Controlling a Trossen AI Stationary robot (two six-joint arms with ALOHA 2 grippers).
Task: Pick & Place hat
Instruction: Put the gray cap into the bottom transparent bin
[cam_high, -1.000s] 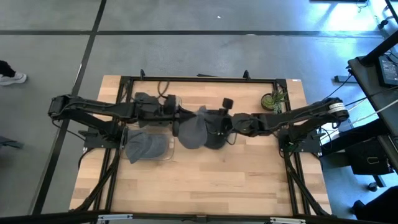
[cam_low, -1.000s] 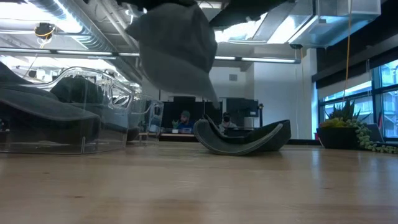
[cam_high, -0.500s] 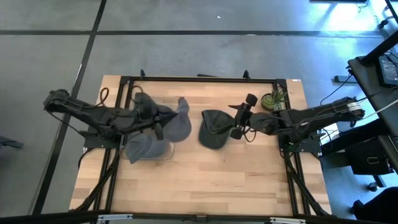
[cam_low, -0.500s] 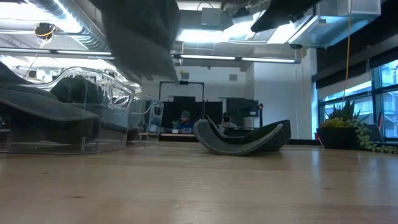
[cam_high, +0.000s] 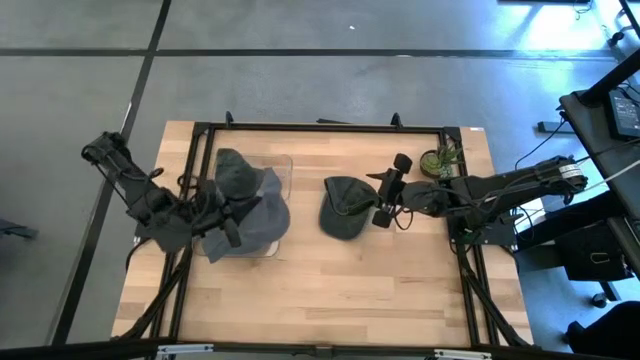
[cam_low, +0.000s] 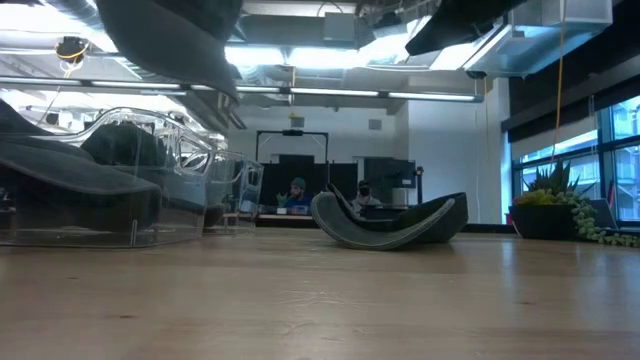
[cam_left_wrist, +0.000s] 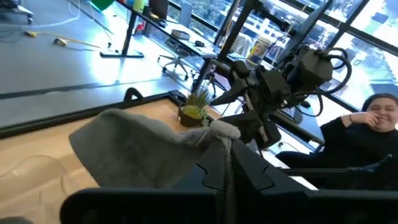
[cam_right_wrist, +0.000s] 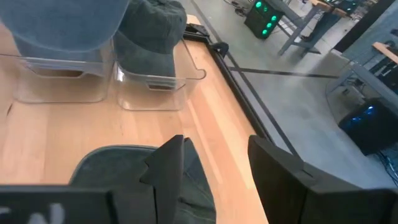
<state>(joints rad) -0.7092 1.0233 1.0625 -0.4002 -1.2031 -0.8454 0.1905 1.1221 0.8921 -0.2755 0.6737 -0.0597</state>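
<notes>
The wooden table (cam_high: 330, 290) is a pale plank top, smooth and faintly glossy, framed by a black metal rail. Everything else I place against the clear plastic bin (cam_high: 275, 165) standing toward the table's left side: a rigid, see-through box with rounded corners.

The left arm (cam_high: 130, 185) reaches in from the table's left edge, a dark jointed limb with cables. Its left gripper (cam_high: 228, 228) hangs over the bin's near part, fingers pressed fully together on the soft edge of a grey hat (cam_high: 262, 215). That hat is limp brushed cloth, draping in loose folds from the pinch, suspended above the bin rather than resting in it.

The right arm (cam_high: 500, 185) stretches in from the right edge of the table, well away from the bin. Its right gripper (cam_high: 388, 190) stands with its two flat dark fingers (cam_right_wrist: 171, 171) partly open, holding nothing, just beside and above a dark green cap (cam_high: 345, 207).

That cap lies on the bare wood to the bin's right, upturned, a curved bowl shape with its brim rising.

Inside the bin sit two more hats: a dark one (cam_high: 235, 172) at its far end, and a grey one (cam_high: 222, 240) at the near end.

A small potted plant (cam_high: 438, 160) sits well beyond the cap, near the far right corner.
</notes>
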